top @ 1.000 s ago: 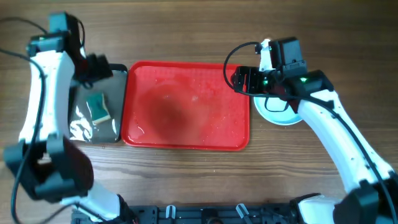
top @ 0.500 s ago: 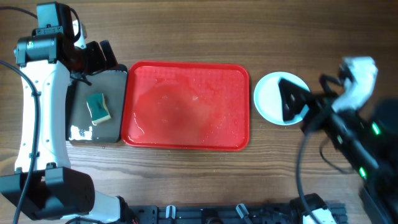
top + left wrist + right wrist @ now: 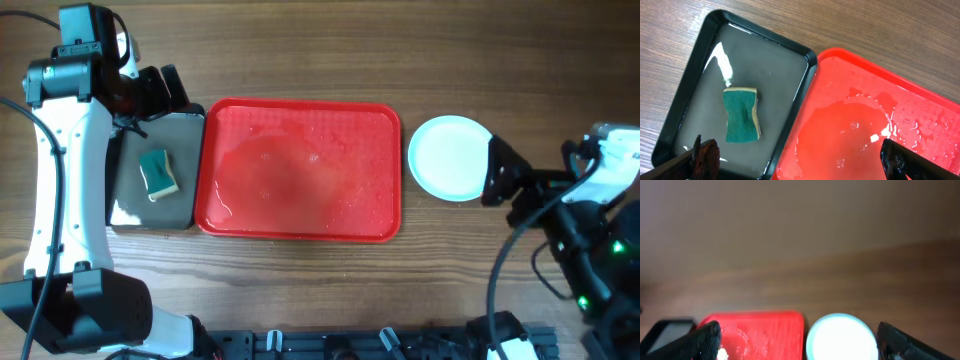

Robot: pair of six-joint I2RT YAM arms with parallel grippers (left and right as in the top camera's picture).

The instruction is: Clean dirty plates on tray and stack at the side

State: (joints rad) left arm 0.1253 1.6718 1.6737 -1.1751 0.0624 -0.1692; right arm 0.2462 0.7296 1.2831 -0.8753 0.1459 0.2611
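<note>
Logged the tray [image 3: 300,104] mid-table [image 3: 300,290], long side running left to right, floor wet with a film of water and scattered droplets. Found the plates [image 3: 451,158] on the bare wood just beside the tray's right short edge, apart from its rim, showing from above as a single pale disc; cannot tell the count in the stack. Noted the right gripper [image 3: 495,172] at the plates' right side, dark tip overlapping the disc's edge in the overhead view; cannot tell whether touching or merely above. Checked the right wrist view, blurred: fingertips [image 3: 706,340] spread wide toward both lower corners, nothing between them, plates and tray ahead, side by side. Marked the left gripper [image 3: 160,88] over the far corner of the black tray [image 3: 185,140], close to the seam with the red one. Confirmed from the left wrist view: jaws wide apart, one fingertip at each lower corner, empty, held above both trays. Recorded the black tray edge to edge with the red tray's left short side, shallow water glinting inside. Saw a sponge [image 3: 157,174] lying flat in that water, green face up, pale layer along one side, apart from the walls and from both grippers.
</note>
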